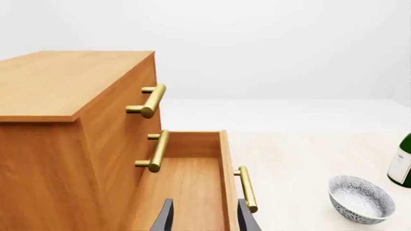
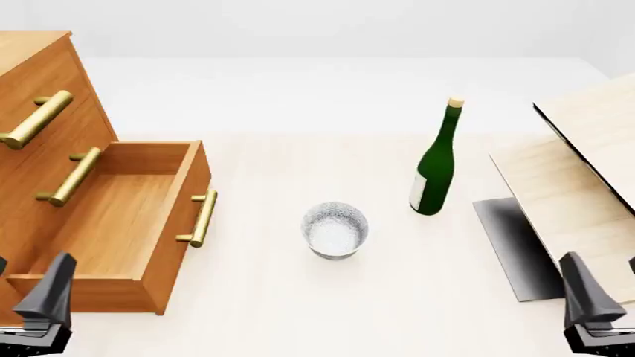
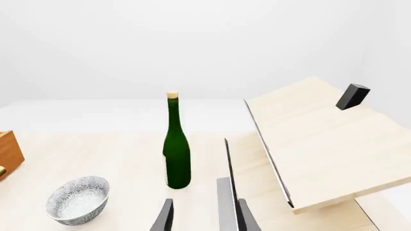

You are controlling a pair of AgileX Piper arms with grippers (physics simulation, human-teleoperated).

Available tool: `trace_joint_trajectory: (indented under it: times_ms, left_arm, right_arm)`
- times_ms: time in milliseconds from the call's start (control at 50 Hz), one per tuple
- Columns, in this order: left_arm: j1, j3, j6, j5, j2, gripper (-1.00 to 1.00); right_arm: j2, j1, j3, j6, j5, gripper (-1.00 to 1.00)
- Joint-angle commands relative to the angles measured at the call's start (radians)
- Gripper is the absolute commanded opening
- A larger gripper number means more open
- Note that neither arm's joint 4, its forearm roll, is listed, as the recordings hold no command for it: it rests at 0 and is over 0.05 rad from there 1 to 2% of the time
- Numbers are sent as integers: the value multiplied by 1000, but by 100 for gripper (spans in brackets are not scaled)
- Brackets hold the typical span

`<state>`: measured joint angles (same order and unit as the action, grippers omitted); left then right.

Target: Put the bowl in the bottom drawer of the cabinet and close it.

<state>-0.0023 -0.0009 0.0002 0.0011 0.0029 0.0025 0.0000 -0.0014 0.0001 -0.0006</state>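
Note:
The white grey-speckled bowl stands upright on the pale table, right of the cabinet. The bottom drawer is pulled out and nothing lies in it; its brass handle faces the bowl. My left gripper is open, low at the near left, over the drawer's near end. In the left wrist view the left gripper looks along the open drawer, with the bowl off to the side. My right gripper is open at the near right, well apart from the bowl.
A tall green bottle stands just behind and right of the bowl. Tilted pale wooden boards with a dark base fill the right side. The two upper drawers are shut, their brass handles sticking out.

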Motion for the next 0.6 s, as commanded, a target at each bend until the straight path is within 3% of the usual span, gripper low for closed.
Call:
trace_joint_trajectory:
  times_ms: [20,400,600]
  left_arm:
    - [-11,-2,-1,6,6,100]
    - [-21,0,7,-34,88,100]
    - [-20,-8,-1,-17,61,100]
  right_arm:
    - [5,0,-3,0,-1,100]
    - [5,0,-3,0,-1,100]
    - [5,1,-3,0,-1,100]
